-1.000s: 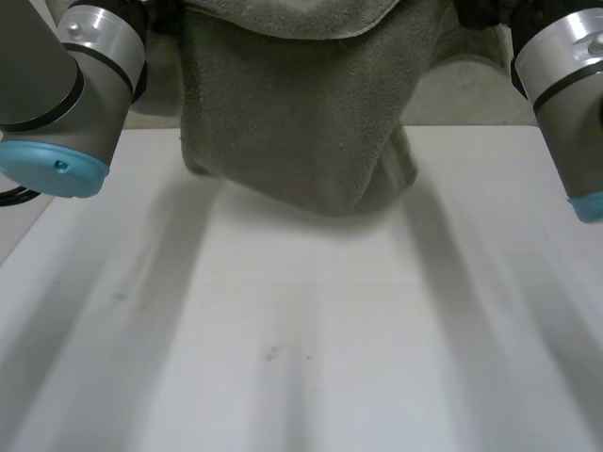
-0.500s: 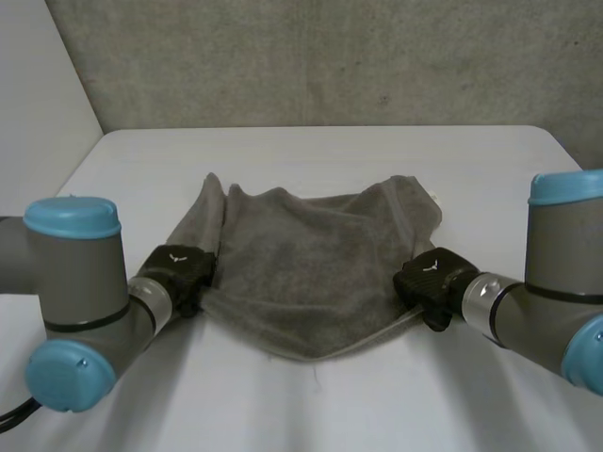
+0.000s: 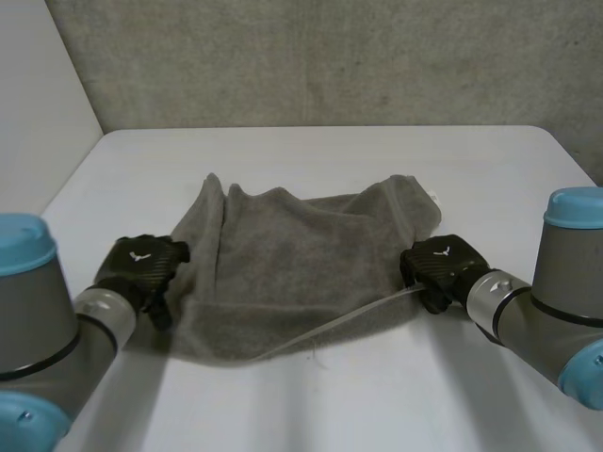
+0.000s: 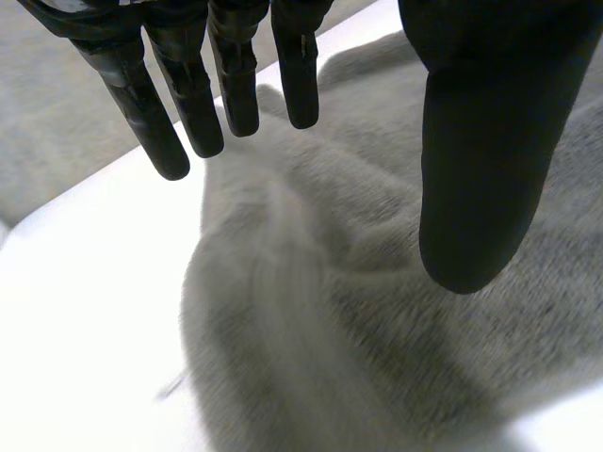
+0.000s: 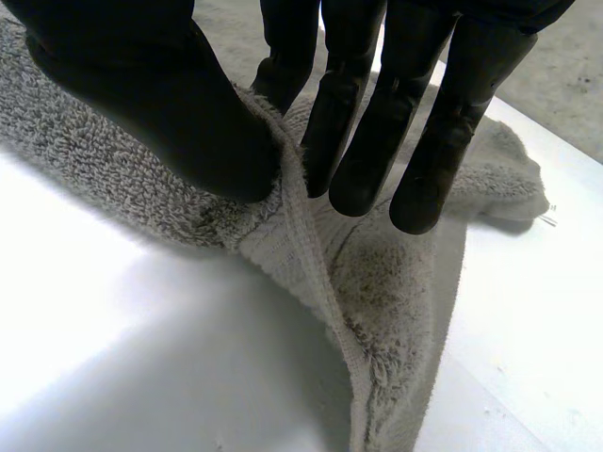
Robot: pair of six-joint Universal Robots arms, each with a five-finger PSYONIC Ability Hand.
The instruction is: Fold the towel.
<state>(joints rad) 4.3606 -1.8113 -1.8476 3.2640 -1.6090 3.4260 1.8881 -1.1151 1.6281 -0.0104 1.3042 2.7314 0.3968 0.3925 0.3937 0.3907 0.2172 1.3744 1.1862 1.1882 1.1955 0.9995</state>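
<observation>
Rough grey wall (image 3: 330, 56) fills the upper part of the head view, and below it a white table (image 3: 311, 151) runs down to the bottom edge of the frame. A rumpled grey terry-cloth towel (image 3: 301, 264) lies on the table at the centre of the frame, between the two hands. Its far edge rises to a point at upper left and to another at upper right. A pale hem band (image 3: 349, 320) slants across its near edge, just right of centre.

The left hand (image 3: 141, 266), at the end of the grey left arm (image 3: 38, 339) in the lower left of the frame, sits at the towel's left edge. In the left wrist view its fingers (image 4: 226, 85) hang straight, well apart from the thumb (image 4: 480, 169). Nothing is caught between them, so the hand is wide and holds nothing. The towel's folds lie under the palm, with bare table beside the fingertips. Whether the fingertips touch the cloth I cannot tell.

The right hand (image 3: 441, 268), on the right arm (image 3: 556, 311) at the lower right of the frame, is at the towel's right edge. In the right wrist view its thumb (image 5: 160, 104) presses a ridge of the towel's ribbed edge against the fingers (image 5: 367, 122). That edge is pinched and stands up off the table, and the rest of the cloth spreads out past the fingertips.
</observation>
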